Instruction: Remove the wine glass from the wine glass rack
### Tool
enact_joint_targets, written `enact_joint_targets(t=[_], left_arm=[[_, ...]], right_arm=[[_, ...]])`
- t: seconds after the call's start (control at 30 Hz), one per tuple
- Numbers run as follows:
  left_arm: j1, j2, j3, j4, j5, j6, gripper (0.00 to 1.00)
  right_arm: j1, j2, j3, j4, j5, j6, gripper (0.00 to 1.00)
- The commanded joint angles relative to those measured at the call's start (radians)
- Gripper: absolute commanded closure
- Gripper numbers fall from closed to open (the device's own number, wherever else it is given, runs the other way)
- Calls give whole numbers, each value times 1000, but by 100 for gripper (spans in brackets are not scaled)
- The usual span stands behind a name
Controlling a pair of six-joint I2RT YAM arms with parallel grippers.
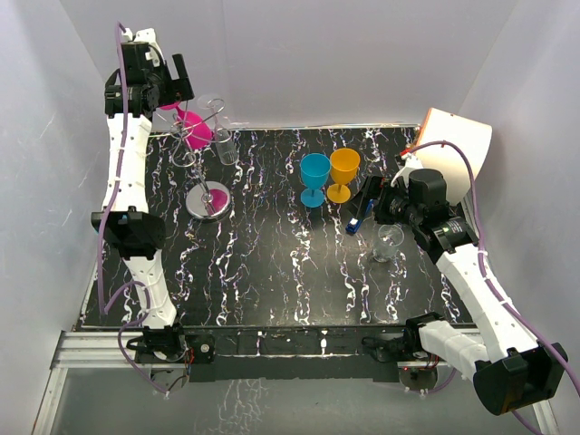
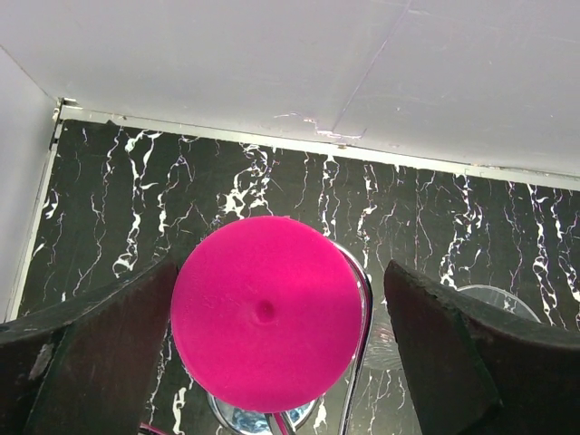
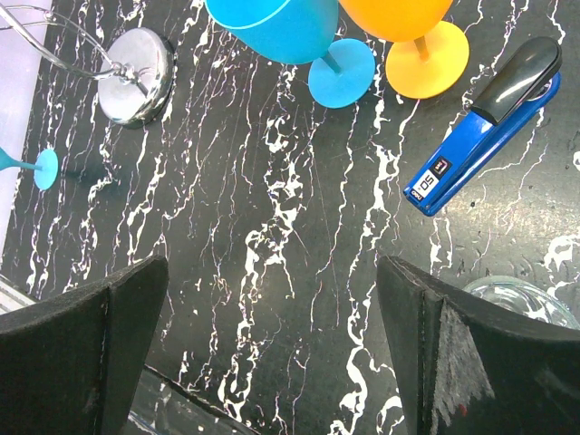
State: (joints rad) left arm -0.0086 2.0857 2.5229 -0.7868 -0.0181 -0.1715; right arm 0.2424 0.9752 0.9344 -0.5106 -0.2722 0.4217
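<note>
The wine glass rack (image 1: 209, 201) stands at the back left, its wire arm (image 2: 362, 313) showing in the left wrist view. A pink wine glass (image 1: 193, 128) and a clear one (image 1: 224, 145) hang upside down from it. My left gripper (image 1: 180, 88) is open just above the pink glass. In the left wrist view the glass's round pink foot (image 2: 265, 313) sits between the open fingers (image 2: 91, 362), near the left one and apart from the right one. My right gripper (image 1: 371, 201) is open and empty over the table (image 3: 272, 272).
A blue glass (image 1: 314, 177) and an orange glass (image 1: 343, 172) stand mid-table. A blue stapler (image 1: 362, 212) and a clear glass (image 1: 388, 243) lie beside my right gripper. A white curved object (image 1: 456, 145) sits at the back right. White walls enclose the table.
</note>
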Motion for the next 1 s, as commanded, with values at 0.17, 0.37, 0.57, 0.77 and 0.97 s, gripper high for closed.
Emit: enact_joint_targets(t=[0.17, 0.37, 0.57, 0.77, 0.97], left_arm=[[5, -18, 15, -55, -11, 0, 15], [5, -42, 13, -45, -12, -9, 25], [5, -67, 7, -30, -6, -17, 33], [5, -92, 2, -17, -6, -20, 38], [5, -119, -10, -1, -8, -20, 42]], right_arm=[[5, 0, -5, 76, -12, 7, 2], [6, 5, -5, 79, -19, 12, 2], [6, 2, -6, 77, -22, 14, 2], [6, -6, -8, 75, -21, 15, 1], [5, -10, -7, 73, -22, 17, 2]])
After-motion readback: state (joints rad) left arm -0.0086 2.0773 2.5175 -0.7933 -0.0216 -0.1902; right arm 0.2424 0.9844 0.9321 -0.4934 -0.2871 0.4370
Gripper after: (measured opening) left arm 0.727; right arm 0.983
